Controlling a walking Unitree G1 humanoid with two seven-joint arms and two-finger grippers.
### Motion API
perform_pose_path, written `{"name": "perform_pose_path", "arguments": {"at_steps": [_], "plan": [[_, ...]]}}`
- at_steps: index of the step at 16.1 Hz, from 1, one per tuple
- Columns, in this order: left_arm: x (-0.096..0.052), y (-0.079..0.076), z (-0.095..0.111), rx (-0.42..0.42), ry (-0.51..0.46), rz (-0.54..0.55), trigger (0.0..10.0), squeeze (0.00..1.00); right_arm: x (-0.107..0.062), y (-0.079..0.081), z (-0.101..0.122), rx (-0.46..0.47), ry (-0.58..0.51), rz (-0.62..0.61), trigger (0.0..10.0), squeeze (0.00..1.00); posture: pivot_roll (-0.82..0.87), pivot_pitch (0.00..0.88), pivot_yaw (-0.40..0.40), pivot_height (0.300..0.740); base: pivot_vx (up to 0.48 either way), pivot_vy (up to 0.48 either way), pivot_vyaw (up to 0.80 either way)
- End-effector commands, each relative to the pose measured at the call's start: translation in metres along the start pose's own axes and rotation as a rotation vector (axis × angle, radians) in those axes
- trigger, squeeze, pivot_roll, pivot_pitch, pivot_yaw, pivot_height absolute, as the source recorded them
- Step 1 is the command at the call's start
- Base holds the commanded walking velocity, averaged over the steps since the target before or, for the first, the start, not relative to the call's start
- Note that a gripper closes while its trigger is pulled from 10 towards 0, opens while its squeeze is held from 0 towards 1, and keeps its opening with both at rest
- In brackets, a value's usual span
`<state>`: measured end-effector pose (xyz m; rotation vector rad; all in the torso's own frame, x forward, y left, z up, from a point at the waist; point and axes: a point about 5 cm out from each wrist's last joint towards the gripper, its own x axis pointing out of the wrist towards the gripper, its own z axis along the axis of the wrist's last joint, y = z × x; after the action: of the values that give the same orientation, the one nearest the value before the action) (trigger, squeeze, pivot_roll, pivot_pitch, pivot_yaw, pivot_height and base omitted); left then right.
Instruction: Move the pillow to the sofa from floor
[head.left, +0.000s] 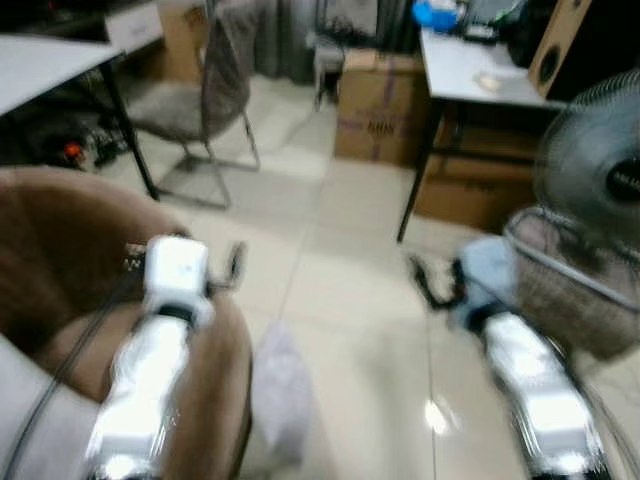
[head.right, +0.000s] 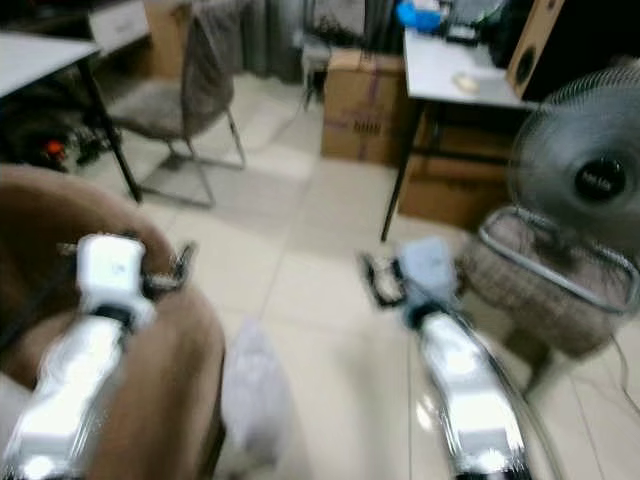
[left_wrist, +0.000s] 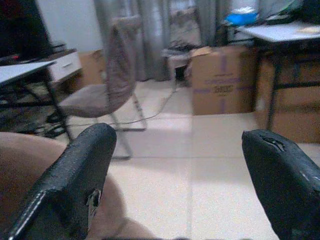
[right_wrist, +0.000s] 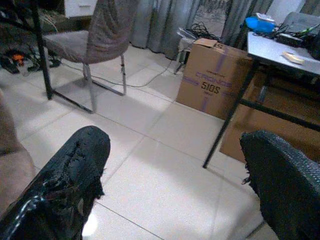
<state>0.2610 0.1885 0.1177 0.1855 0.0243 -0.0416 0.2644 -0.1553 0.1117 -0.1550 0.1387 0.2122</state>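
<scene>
A blurred view looks forward and down over a pale tiled floor (head.left: 340, 300). A soft white pillow (head.left: 283, 395) lies on the tiles, touching the outer side of a rounded brown fabric sofa (head.left: 60, 260) on the robot's left. The left claw (head.left: 228, 268) reaches out above the sofa's arm, holding nothing; in its wrist view the two black fingers (left_wrist: 75, 175) stand wide apart. The right claw (head.left: 432, 282) hangs over bare tiles, well apart from the pillow, its black fingers (right_wrist: 70, 180) also spread wide and empty. Ahead stand a grey metal-legged chair (head.left: 205, 95), a brown cardboard box (head.left: 380, 105) and a white counter on black legs (head.left: 470, 70). On the robot's right are a grey electric fan (head.left: 600, 175) and a patterned metal-framed chair (head.left: 575, 285).
</scene>
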Motion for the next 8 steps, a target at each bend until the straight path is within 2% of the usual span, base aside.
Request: {"name": "perform_pose_path", "arguments": {"at_steps": [1,3,8], "plan": [[0.0036,-0.0106,0.0059,0.001,-0.021,-0.045,10.0,0.73,-0.0046,-0.0130,-0.0046,0.004,0.025,-0.047,10.0,0.00,0.06,0.000,0.003,0.740,0.341,0.000,-0.80],[0.0053,-0.0118,0.0066,0.009,-0.023,-0.063,10.0,0.73,-0.0073,-0.0141,-0.0079,0.012,0.026,-0.072,10.0,0.00,0.06,0.000,0.017,0.740,0.339,0.000,-0.80],[0.0092,-0.0087,0.0073,0.024,-0.018,-0.084,10.0,0.73,-0.0087,-0.0113,-0.0129,0.015,0.043,-0.067,10.0,0.00,0.06,0.000,0.055,0.740,0.317,0.000,0.00]]}}
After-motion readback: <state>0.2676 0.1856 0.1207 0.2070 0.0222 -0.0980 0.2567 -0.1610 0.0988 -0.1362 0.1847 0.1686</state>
